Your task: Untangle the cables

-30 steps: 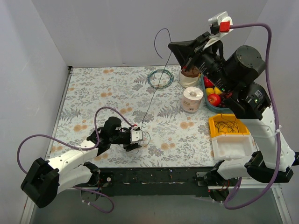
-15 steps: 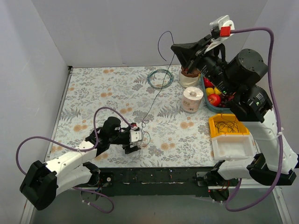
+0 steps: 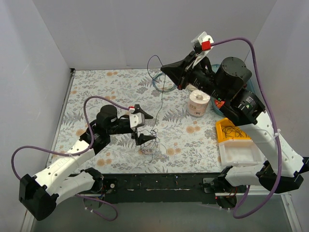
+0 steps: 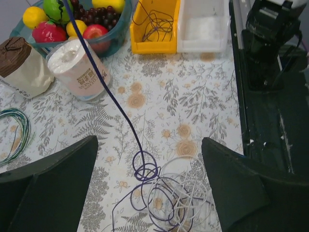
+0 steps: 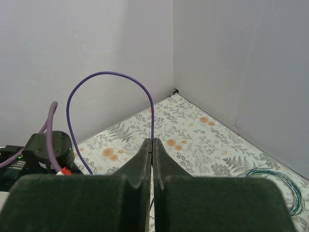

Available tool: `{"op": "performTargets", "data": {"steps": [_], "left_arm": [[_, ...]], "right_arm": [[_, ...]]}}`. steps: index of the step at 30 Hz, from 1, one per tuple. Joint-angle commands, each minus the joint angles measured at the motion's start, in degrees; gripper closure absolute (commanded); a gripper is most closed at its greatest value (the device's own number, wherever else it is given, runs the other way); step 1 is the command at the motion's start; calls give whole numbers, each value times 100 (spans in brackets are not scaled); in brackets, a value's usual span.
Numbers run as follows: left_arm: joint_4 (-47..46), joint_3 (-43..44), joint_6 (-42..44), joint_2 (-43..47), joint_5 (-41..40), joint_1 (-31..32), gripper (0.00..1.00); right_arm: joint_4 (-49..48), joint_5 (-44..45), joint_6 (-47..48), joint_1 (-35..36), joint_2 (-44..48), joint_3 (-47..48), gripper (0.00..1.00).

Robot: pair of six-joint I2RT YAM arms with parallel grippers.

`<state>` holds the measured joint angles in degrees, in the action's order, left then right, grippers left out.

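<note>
Right fingers (image 5: 145, 159): pressed flat together on the purple cable (image 5: 111, 73), which arches up and over from the pinch.
Right gripper (image 3: 164, 70): raised high over the far side of the table (image 3: 96, 92), at 12 o'clock from the tangle (image 3: 150, 145) in the top view.
Left fingers (image 4: 58, 179): spread wide, nothing between them.
Left gripper (image 3: 146, 127): hovers above the tangle, clear of it.
Purple cable (image 4: 109, 89): slants down from the right gripper and ends in loops inside the tangle.
Tangle (image 4: 169, 193): thin white and purple wires heaped near the table's front edge.
Green coil (image 4: 17, 130): at 12 o'clock from the tangle, well apart.
Paper roll (image 3: 198, 102): at 2 o'clock from the tangle, upright.
Fruit bowl (image 4: 113, 46): just beside the roll.
Yellow bin (image 3: 235, 129): at 3 o'clock from the tangle, dark wire inside; a white bin (image 3: 239, 152) touches it at 6 o'clock.
</note>
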<state>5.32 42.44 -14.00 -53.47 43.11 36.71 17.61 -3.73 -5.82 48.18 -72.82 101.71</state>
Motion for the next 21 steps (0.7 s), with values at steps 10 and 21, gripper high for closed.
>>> {"op": "performTargets", "data": {"steps": [10,21], "left_arm": [[-1367,300,-1975,-646,109,12,57],[-1034,966,-2572,-402,21,21,100]], "right_arm": [[-636,-339,-217,-2,127,-11,99],[224,337,-155,-256,-109,-160,99]]}}
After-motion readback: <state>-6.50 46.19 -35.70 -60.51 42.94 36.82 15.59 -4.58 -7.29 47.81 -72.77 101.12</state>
